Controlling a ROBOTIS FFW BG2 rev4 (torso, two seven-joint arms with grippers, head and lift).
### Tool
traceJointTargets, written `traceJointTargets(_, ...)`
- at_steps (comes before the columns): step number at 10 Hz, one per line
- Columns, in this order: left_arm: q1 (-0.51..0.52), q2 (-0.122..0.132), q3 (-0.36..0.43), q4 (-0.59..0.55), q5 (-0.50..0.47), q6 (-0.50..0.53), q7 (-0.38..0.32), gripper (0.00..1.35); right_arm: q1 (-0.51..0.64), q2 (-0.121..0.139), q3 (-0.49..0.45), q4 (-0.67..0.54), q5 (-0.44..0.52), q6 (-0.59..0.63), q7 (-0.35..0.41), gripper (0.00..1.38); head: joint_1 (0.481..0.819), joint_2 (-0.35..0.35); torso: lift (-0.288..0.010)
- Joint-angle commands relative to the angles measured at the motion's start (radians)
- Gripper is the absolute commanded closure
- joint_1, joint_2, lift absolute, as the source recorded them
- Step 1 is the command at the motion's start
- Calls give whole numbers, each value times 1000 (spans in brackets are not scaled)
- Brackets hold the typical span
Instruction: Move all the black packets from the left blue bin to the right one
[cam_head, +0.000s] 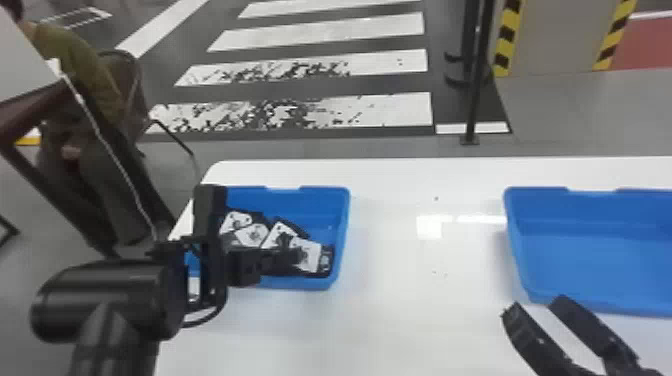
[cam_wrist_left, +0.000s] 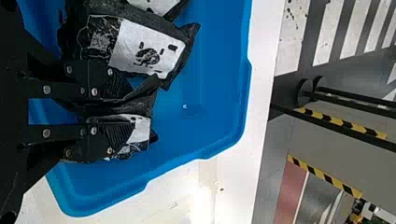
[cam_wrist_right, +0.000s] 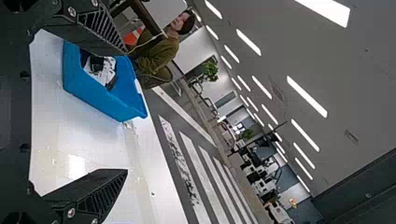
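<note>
Down in the left blue bin (cam_head: 341, 220), my left gripper (cam_head: 295, 257) is at the right part of a pile of black packets with white labels (cam_head: 251, 233). In the left wrist view, my left gripper (cam_wrist_left: 132, 111) is shut on a crumpled black packet (cam_wrist_left: 142, 103); another packet (cam_wrist_left: 148, 55) lies beside it in the bin (cam_wrist_left: 210, 88). My right gripper (cam_head: 534, 306) stands open and unloaded in front of the right blue bin (cam_head: 590, 255). The right wrist view has my right gripper (cam_wrist_right: 125, 112) with fingers wide apart and the left bin (cam_wrist_right: 100, 95) beyond.
Both bins are on a white table (cam_head: 400, 320), with a wide stretch of tabletop between them. The left bin is close to the table's left edge. A dark post (cam_head: 475, 95) stands on the floor behind the table.
</note>
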Motion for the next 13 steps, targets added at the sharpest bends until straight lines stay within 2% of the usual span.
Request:
traceJointTargets(1,58,-7,35,-99,7,-2,-9,1211,0,0,0,-3,-1,1,2,130,695,211,-140)
traceJointTargets(4,180,-18,109,-307,109,-24,-37,1211,-25,-1,0,-8,-15,41,26,128,695,226,-140)
traceJointTargets(6,252,-23,113,-322,267,-130,-77,1213,-79,-1,10,24,-103,127,78,128,695,221,-140)
traceJointTargets(7,276,-27,109,-322,311,-159,-96,1213,-113,-6,26,53,-161,161,94,127,695,205,-140)
traceJointTargets(10,315,-35,65,-330,398,-193,-119,1211,-216,-29,86,168,-292,208,112,125,695,196,-140)
traceJointTargets(13,305,-33,8,-334,448,-198,-121,1211,-307,-31,100,276,-322,215,114,127,695,148,-140)
